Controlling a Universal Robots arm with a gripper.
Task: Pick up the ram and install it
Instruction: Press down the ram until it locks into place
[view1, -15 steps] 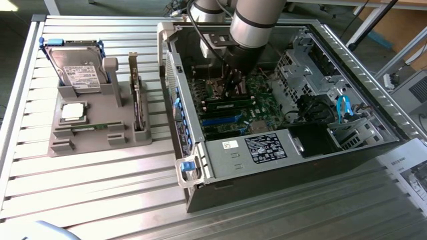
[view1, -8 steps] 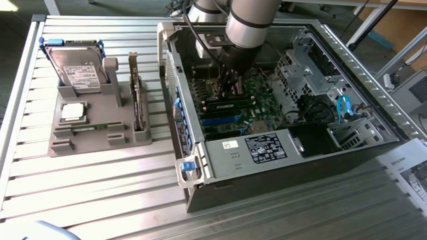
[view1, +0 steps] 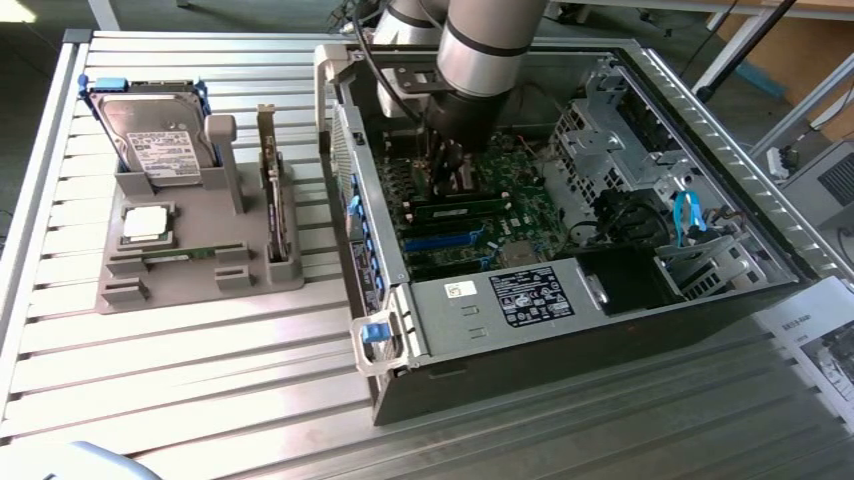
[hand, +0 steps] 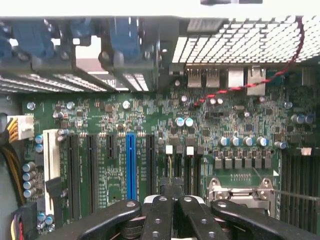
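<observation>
- The fingers (hand: 166, 190) are closed right together, low over the memory slots. Whether a stick is pinched between the tips I cannot tell.
- The table (view1: 200, 370) carries the open case (view1: 561, 340) and, well apart on the exterior view's left, a grey tray (view1: 174, 285).
- Inside the case the arm (view1: 487, 50) reaches down to the board (view1: 534, 205), with the fingers near its middle.
- The slots (hand: 192, 170) run away from the fingertips, with pale clips (hand: 169, 149) at their far ends. A red cable (hand: 235, 87) crosses the board beyond them.
- One ram (view1: 180, 256) stands on edge in the tray, just in front of the processor and untouched. A long dark strip in the slots beside the fingers may be the other stick. I cannot tell whether it is seated.
- Risks, as I judge them:
  - If a stick sits tilted or off the slot's line, pressing would jam an edge and flex the board.
  - If the clips are not swung open, it would stop short and sit half-seated.
  - A thin grip on a narrow card could slip under load, and the fingers would then strike the capacitors nearby.
</observation>
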